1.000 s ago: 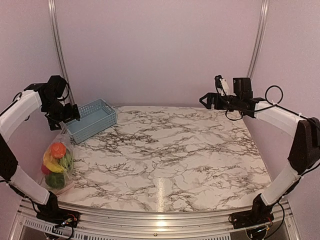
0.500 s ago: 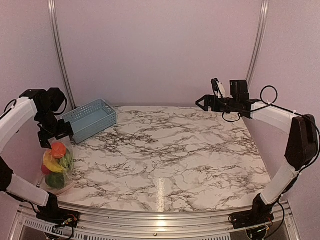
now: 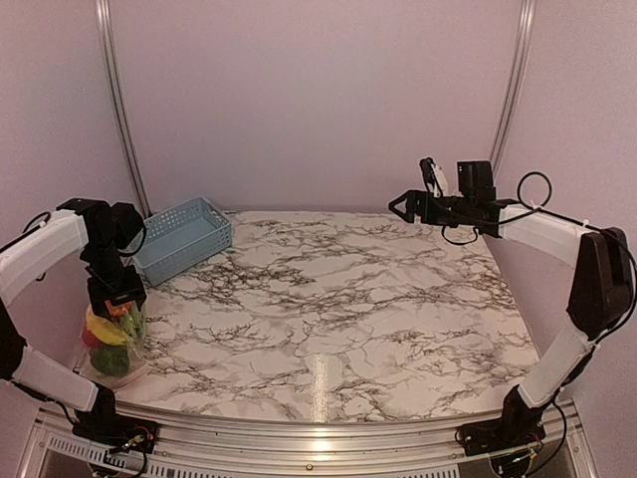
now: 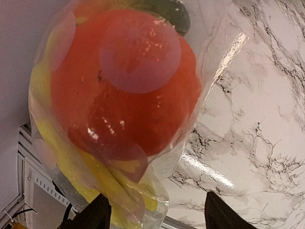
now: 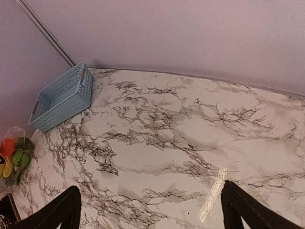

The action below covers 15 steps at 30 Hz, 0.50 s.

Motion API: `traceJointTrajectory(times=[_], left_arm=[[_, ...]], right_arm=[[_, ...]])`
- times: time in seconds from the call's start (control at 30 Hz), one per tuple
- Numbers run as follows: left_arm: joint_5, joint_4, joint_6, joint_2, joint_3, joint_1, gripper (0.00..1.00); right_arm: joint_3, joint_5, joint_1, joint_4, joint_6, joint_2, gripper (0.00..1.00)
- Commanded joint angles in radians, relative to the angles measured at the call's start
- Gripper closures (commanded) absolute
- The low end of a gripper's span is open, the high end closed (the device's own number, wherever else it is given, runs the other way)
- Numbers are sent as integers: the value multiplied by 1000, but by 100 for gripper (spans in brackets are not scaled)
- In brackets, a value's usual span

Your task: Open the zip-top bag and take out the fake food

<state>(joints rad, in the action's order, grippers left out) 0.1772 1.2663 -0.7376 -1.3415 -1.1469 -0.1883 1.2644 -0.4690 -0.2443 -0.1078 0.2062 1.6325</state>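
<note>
The clear zip-top bag stands at the table's near left edge, holding the fake food: an orange-red fruit, yellow bananas and green pieces. My left gripper hangs right over the bag's top. In the left wrist view its jaws are open, with crinkled plastic of the bag reaching between the fingers. My right gripper is open and empty, high above the far right of the table; its wrist view shows the bag small and far off.
A blue lattice basket stands at the back left, just behind the bag; it also shows in the right wrist view. The marble table ends at a metal rail in front. A wall runs close on the left.
My left gripper has come down and forward from beside the basket to right over the bag. My right gripper has shifted slightly left.
</note>
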Motion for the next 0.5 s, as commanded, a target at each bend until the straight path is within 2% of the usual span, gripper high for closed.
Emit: traceJointTrajectory(times=[0.0, 0.07, 0.17, 0.23, 0.33, 0.47], left_arm=[[-29, -37, -21, -13, 56, -5, 32], [-28, -41, -24, -12, 73, -5, 38], [-46, -54, -22, -8, 101, -7, 53], [-58, -59, -22, -6, 119, -8, 69], [-105, -72, -22, -1, 120, -14, 100], [-191, -99, -59, 11, 69, -54, 100]], right_arm=[[-5, -11, -8, -4, 0, -11, 1], [-7, -8, -7, -8, -3, -17, 1], [-19, -12, -4, -9, -2, -23, 1], [-29, -16, -4, -8, 1, -28, 1], [-39, -22, -3, -7, 2, -35, 1], [-51, -29, -4, -7, -3, -47, 1]])
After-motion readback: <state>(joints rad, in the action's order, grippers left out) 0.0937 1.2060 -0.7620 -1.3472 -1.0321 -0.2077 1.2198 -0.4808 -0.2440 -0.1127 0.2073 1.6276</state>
